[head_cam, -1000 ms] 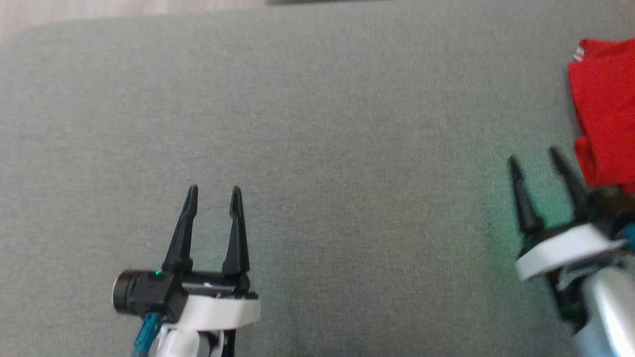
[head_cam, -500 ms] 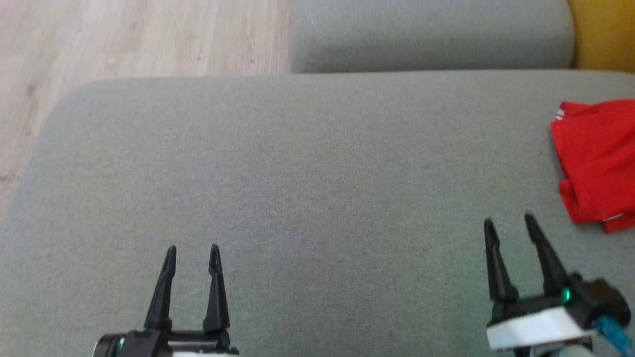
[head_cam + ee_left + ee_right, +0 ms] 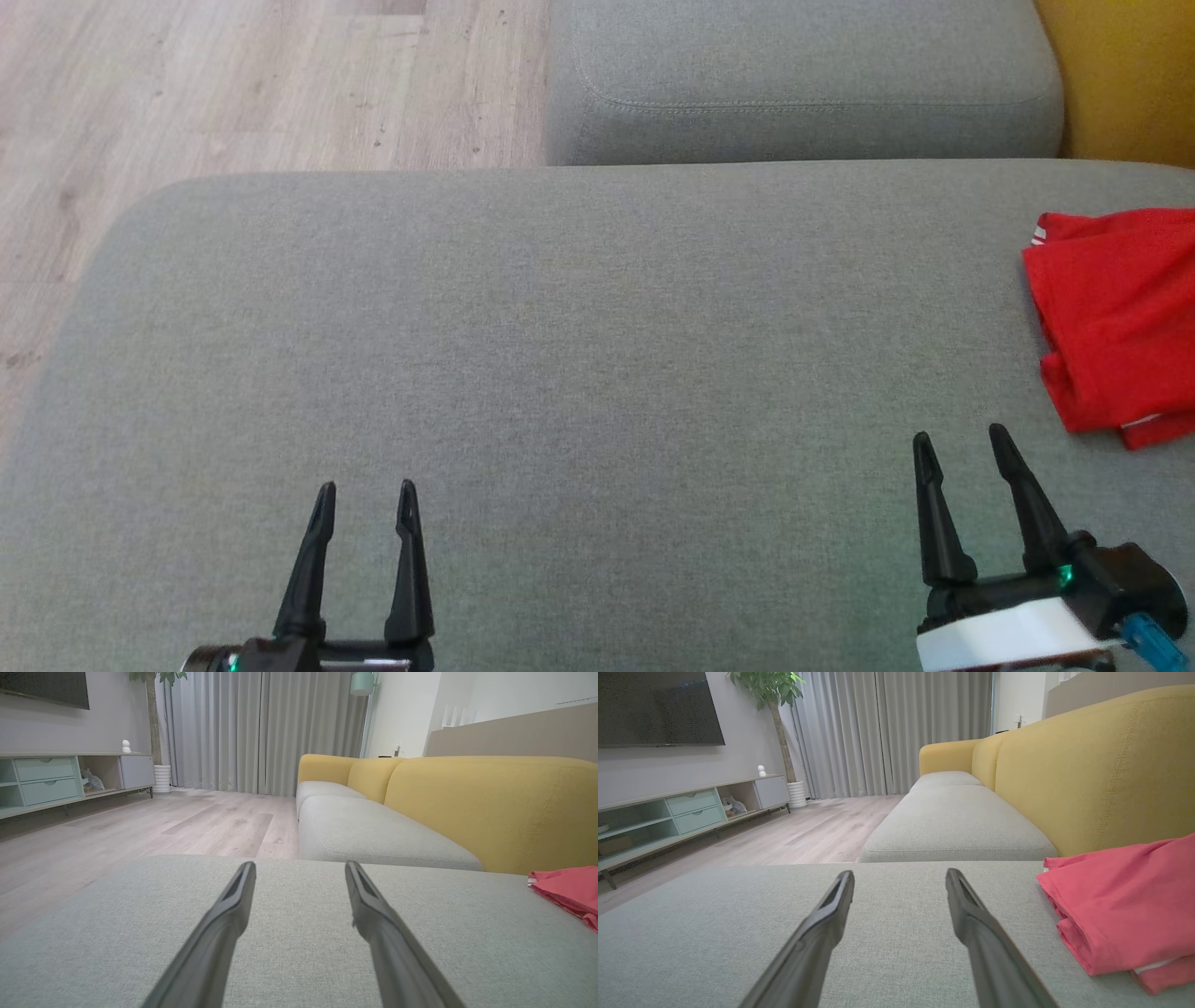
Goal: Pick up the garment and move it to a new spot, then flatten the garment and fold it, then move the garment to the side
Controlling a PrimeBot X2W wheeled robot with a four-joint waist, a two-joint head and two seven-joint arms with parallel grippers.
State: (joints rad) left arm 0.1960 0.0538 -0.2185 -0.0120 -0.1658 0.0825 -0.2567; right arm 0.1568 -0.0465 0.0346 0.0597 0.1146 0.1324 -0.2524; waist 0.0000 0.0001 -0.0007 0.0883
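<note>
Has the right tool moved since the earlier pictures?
Yes. The right tool drew back toward the robot: its tips were beside the red garment, now near its lower corner.

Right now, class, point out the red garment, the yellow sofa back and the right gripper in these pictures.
red garment (image 3: 1111, 317), head view, middle of the cloth.
yellow sofa back (image 3: 1101, 765), right wrist view, its front face.
right gripper (image 3: 960, 434), head view, midway between its fingertips.

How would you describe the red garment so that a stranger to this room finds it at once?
Start at the large grey cushion beside the yellow sofa back. Near its right edge, just beyond the right gripper, lies the garment. It alone is bright red, folded, with white trim.
</note>
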